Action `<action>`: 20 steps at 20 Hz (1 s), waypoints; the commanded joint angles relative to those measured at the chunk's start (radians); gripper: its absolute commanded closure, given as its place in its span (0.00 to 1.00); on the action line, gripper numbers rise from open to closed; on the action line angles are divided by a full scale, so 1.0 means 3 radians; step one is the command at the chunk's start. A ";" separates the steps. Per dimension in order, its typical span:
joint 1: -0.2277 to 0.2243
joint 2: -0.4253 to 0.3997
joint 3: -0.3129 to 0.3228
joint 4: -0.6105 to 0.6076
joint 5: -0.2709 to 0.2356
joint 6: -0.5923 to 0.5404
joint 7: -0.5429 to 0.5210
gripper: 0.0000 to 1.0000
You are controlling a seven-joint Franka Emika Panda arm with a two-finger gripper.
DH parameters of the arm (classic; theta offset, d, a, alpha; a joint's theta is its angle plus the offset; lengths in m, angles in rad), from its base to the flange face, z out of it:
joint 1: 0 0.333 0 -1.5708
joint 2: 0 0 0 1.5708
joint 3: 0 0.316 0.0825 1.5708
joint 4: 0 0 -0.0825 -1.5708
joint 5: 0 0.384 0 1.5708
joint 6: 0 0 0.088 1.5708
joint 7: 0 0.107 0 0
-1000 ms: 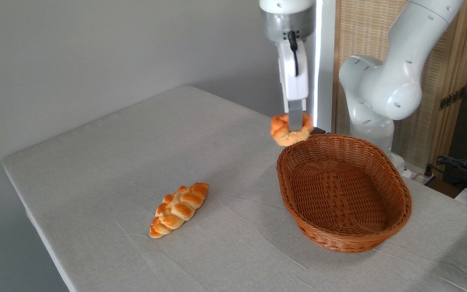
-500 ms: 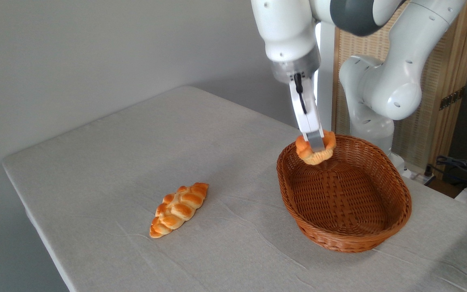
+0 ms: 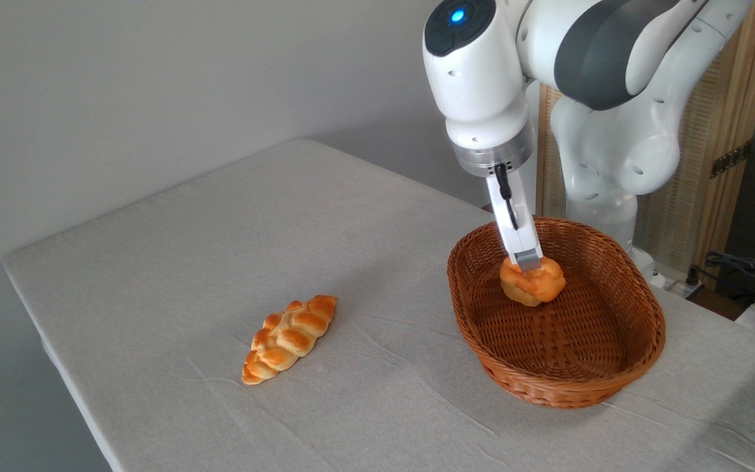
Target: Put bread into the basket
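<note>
Pale grey cloth covers the bench (image 3: 220, 262), with a plain wall behind it and a wooden slatted screen (image 3: 731, 131) at the back right. Near the right edge sits the basket (image 3: 639, 354), and the bread (image 3: 533, 283) is inside it, toward its far end, low over the woven floor. Reaching down into the basket, the end effector (image 3: 529, 263) is opening to let go of the bread's top. A braided loaf (image 3: 290, 337) lies well apart toward the front-left edge.
</note>
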 commanded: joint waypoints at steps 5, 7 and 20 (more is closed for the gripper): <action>-0.0086 0.0088 -0.0150 0.0212 -0.0134 0.0049 0.0054 0.00; -0.0061 0.0225 -0.0344 0.0528 -0.0236 0.0044 0.0023 0.00; -0.0056 0.1836 -0.0503 0.2805 -0.0886 -0.0079 -0.1259 0.00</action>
